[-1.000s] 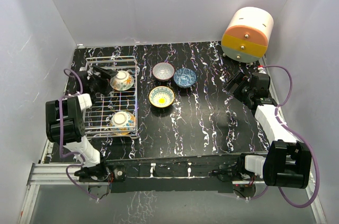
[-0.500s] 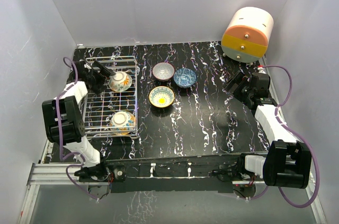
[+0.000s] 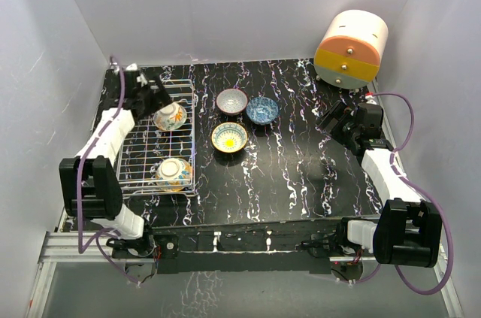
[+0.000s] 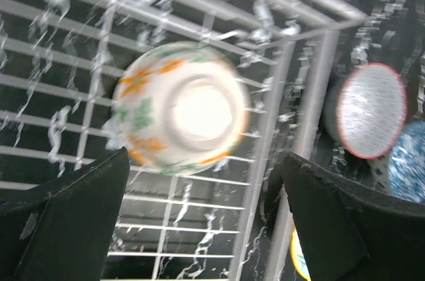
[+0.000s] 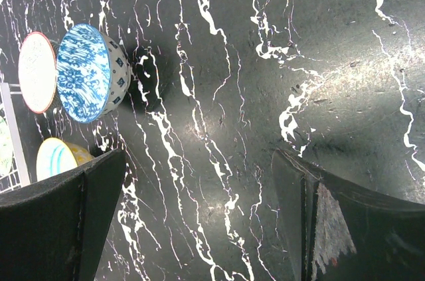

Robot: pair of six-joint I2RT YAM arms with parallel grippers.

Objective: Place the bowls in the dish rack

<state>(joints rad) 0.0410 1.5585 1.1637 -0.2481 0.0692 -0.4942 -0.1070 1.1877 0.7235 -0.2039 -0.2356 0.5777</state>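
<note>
Left gripper (image 3: 152,98): fingers apart, empty, over the far end of the dish rack (image 3: 139,164); upturned floral bowl (image 4: 182,108) directly below.
Loose bowls: grey bowl (image 3: 231,101), blue bowl (image 3: 262,110), yellow-rimmed bowl (image 3: 229,137), far centre of the table.
Right gripper (image 3: 336,119): fingers spread, empty, by the right edge; blue bowl lies to its left, nearest.
</note>
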